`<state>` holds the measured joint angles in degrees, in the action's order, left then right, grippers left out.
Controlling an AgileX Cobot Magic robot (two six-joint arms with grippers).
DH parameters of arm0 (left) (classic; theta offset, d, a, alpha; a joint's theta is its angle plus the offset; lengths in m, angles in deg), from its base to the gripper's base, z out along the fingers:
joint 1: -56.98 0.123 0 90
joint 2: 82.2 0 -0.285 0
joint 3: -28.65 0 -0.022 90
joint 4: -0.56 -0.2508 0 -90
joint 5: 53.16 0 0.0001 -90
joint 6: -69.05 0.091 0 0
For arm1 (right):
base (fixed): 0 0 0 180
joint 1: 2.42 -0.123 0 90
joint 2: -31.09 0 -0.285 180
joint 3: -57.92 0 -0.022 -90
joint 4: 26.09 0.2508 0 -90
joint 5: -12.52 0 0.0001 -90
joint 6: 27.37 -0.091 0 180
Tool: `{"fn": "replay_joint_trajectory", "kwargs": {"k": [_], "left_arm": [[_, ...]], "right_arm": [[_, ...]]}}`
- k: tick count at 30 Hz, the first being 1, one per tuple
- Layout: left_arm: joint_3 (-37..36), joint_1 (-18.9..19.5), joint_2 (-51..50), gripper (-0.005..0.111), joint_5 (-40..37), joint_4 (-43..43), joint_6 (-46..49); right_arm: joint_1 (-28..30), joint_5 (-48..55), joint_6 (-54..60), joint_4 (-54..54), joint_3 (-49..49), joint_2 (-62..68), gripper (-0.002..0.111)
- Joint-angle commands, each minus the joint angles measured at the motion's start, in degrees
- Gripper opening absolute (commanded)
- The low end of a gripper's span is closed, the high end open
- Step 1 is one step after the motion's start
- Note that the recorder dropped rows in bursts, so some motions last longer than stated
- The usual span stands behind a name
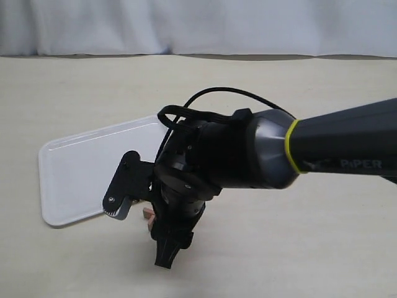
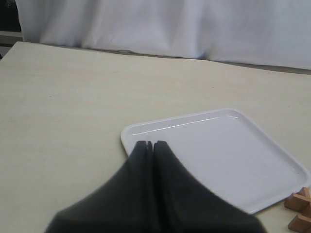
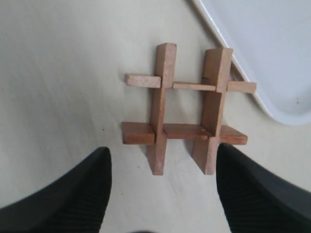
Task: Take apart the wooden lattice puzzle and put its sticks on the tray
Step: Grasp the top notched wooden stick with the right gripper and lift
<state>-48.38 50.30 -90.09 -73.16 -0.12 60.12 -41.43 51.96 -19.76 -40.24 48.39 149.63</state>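
Observation:
The wooden lattice puzzle (image 3: 187, 109) lies whole on the table, its four sticks still interlocked in a "#", just off the edge of the white tray (image 3: 272, 48). My right gripper (image 3: 164, 151) is open right over it, with a dark finger on either side of the near stick ends, touching nothing. In the exterior view the right arm hides most of the puzzle (image 1: 149, 214), and the right gripper (image 1: 146, 226) points down beside the tray (image 1: 74, 167). My left gripper (image 2: 152, 144) is shut and empty, near a corner of the tray (image 2: 228, 150); a bit of the puzzle (image 2: 300, 208) shows past it.
The tray holds nothing. A pale wooden table (image 1: 298, 248) spreads all round, with a white curtain (image 1: 198, 25) along its far edge. The bulky right arm (image 1: 260, 149) reaches across the middle of the exterior view.

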Motion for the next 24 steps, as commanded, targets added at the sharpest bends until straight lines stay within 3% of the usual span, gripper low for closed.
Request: {"fn": "replay_joint_trajectory", "kwargs": {"k": [1,11,20,24], "left_arm": [[-0.18,0.01,0.11,0.000,0.19,-0.21,-0.15],[-0.18,0.01,0.11,0.000,0.31,-0.21,-0.15],[-0.18,0.01,0.11,0.000,0.20,-0.21,-0.15],[-0.18,0.01,0.11,0.000,0.20,-0.21,-0.15]], "right_arm": [[0.31,0.07,-0.39,1.23,0.13,1.05,0.059],[0.31,-0.57,-0.39,-0.44,0.13,3.03,0.056],[0.31,-0.93,-0.39,-2.28,0.13,4.78,0.026],[0.31,-0.93,-0.39,-3.08,0.13,4.88,0.004]]}}
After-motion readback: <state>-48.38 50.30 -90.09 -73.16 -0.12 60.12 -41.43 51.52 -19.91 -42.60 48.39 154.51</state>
